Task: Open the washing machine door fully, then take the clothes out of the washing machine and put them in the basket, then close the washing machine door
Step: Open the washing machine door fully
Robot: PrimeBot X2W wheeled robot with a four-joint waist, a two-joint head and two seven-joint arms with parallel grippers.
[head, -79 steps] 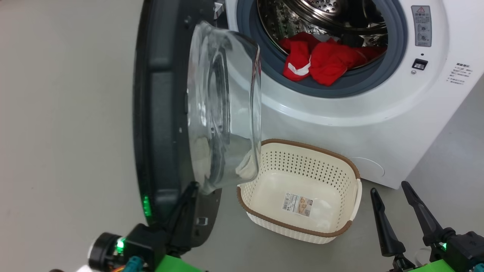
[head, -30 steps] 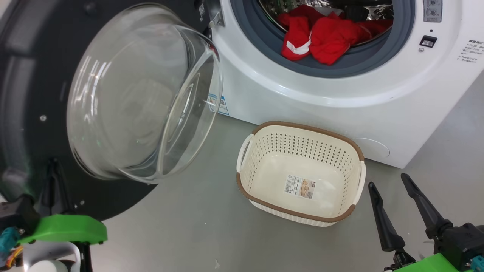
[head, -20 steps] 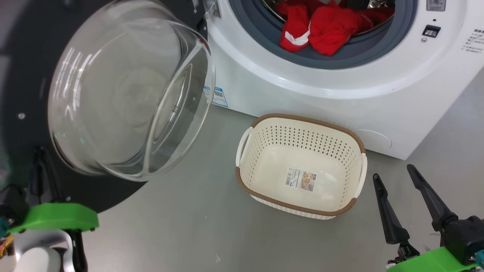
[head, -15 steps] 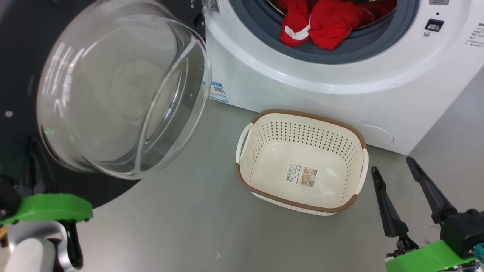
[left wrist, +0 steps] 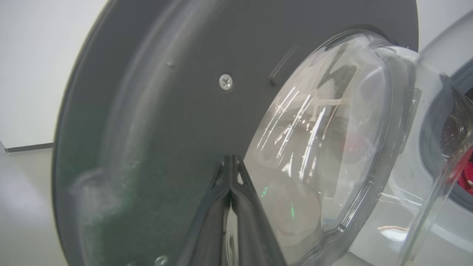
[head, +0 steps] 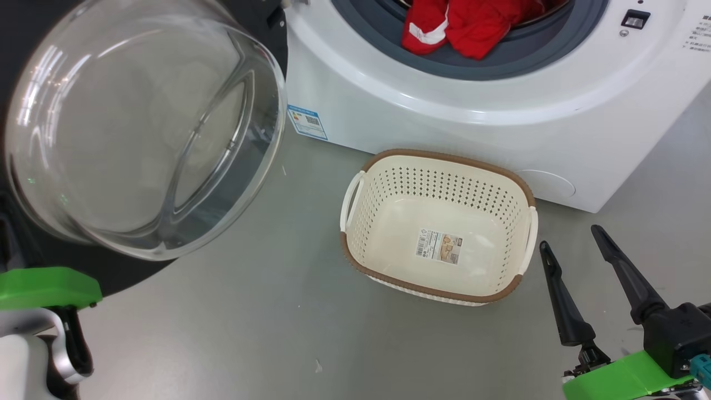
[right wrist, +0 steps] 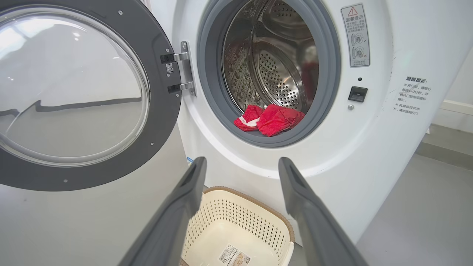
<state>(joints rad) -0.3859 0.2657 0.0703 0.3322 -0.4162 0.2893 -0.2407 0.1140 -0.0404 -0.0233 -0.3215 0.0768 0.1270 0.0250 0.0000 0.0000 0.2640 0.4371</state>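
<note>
The door stands swung out on its hinge at the washer's left, its glass bowl facing the robot, so the mouth of the drum is clear to reach into. I judge it open wide enough, or very nearly, for the first step to count as done.

The left gripper has its fingers pressed together into one narrow wedge with nothing between them. It points at the door's inner face where the black rim meets the glass. That shape suits pushing a panel rather than gripping it; whether the tips actually touch the door I cannot tell from the wrist view.

The clothes lie in a red heap at the front lip of the drum, resting partly on the grey gasket, an easy spot to pinch from outside.

The basket sits on the floor just in front of the washer, below the opening, so a garment needs only a short carry down. Nothing is in it but its label.

The right gripper is spread wide and holds nothing. It hangs near the basket's right side, and in the right wrist view its fingertips are below the drum mouth, ready, I think, to go in for the clothes.
</note>
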